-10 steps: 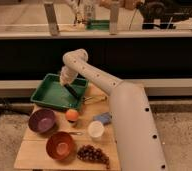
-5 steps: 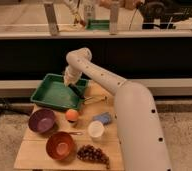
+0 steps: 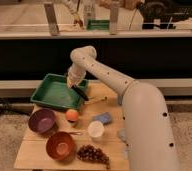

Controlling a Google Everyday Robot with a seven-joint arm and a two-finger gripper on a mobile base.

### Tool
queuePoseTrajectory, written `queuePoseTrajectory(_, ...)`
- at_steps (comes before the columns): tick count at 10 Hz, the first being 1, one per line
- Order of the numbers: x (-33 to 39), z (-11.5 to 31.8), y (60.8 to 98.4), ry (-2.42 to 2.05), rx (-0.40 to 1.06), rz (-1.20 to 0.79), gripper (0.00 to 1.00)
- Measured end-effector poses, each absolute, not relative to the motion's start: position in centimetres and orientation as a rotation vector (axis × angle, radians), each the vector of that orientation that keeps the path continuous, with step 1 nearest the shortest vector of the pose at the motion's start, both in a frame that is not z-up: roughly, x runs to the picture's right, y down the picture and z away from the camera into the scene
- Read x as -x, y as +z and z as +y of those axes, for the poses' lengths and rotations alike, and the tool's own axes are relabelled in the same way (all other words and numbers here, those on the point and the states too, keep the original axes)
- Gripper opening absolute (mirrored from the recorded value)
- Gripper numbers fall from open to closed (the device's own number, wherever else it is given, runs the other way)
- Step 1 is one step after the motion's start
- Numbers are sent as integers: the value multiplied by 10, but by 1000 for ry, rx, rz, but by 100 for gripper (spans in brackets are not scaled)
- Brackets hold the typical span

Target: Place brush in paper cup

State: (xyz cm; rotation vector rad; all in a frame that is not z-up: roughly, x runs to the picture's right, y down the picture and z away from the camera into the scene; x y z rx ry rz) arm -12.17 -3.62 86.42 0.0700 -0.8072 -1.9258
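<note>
My gripper point(image 3: 72, 81) is over the right part of the green tray point(image 3: 51, 92), at the end of the arm that reaches in from the lower right. It is shut on the upper end of the slim black brush point(image 3: 80, 93). The brush slants down to the right, across the tray's right rim. The small white paper cup point(image 3: 95, 129) stands upright on the wooden table point(image 3: 31, 152), well in front of the gripper and a little to its right, with its open rim facing up.
An orange ball point(image 3: 72, 115) lies just in front of the tray. A purple bowl point(image 3: 41, 120) and an orange bowl point(image 3: 60, 145) stand at the front left. A light-blue object point(image 3: 103, 118) lies behind the cup. Grapes point(image 3: 93, 154) lie at the front. A thin pale utensil point(image 3: 97, 100) lies right of the tray.
My gripper has shifted right toward the tray's right rim, with the brush hanging from it.
</note>
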Motion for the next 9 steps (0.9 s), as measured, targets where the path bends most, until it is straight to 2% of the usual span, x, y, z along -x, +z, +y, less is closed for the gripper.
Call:
queuePoseTrajectory(4,117,-19,828,-2027,-98,-879,5)
queuePoseTrajectory(9,84,14,767,-2034,-6,-891,5)
